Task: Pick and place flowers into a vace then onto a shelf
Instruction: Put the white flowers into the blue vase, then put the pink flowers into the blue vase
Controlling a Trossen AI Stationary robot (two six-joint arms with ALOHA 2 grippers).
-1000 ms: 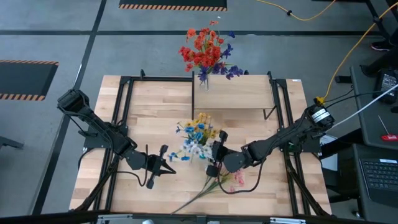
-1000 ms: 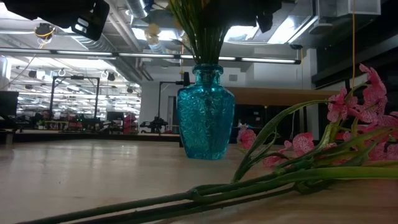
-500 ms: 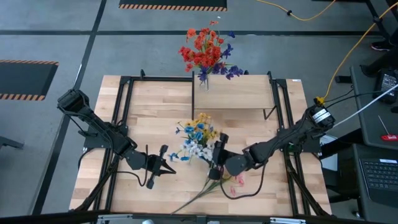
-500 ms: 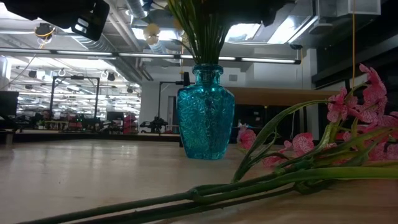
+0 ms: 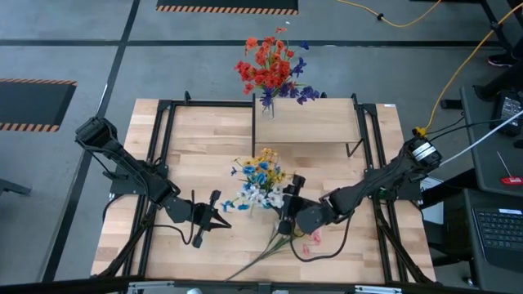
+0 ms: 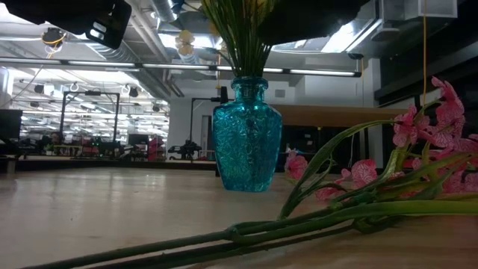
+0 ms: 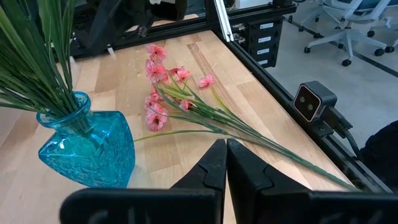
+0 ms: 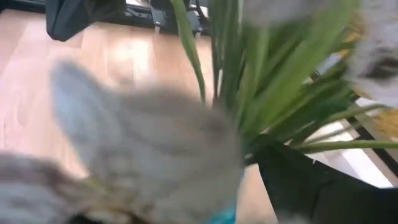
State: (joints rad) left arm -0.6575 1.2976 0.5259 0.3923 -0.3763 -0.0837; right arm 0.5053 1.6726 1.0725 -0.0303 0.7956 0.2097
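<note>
Right gripper [image 5: 289, 206], fingers spread apart, hangs just beside the blue vase [image 6: 247, 134] of yellow, blue and white flowers [image 5: 260, 181] at mid-surface. Left gripper [image 5: 222, 208], fingers pressed together, waits toward nine o'clock of the vase. Pink flowers [image 7: 163, 87] lie flat at five o'clock. Farther off at twelve o'clock, the shelf [image 5: 315, 122] carries red flowers [image 5: 270, 67].

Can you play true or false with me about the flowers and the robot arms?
1. The blue vase lies tipped over. False: it stands upright on the table.
2. Pink flowers lie flat on the table. True.
3. The left gripper holds the pink flowers. False: its jaws are shut on nothing.
4. Red flowers stand on the shelf. True.
5. The right gripper is beside the blue vase's flowers. True.
</note>
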